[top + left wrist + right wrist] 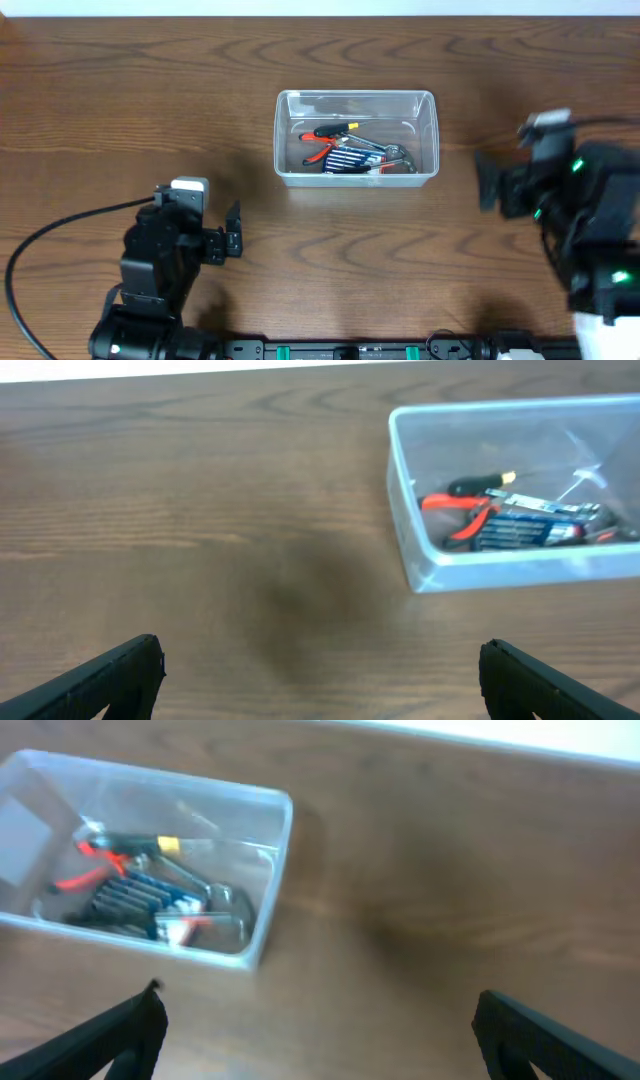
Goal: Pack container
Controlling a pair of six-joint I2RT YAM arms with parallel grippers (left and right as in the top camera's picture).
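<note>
The clear plastic container stands on the wooden table, a little behind its centre. Inside lie red-handled pliers, a blue drill-bit case, a black and yellow screwdriver and a metal wrench. My left gripper hovers open at the front left, well short of the container, with nothing between its fingers. My right gripper is open to the right of the container, also empty. In each wrist view only bare table shows between the wide jaws.
Brown wood-grain table stretches all round the container. A black cable loops from the left arm at the front left. The table's far edge shows at the top of both wrist views.
</note>
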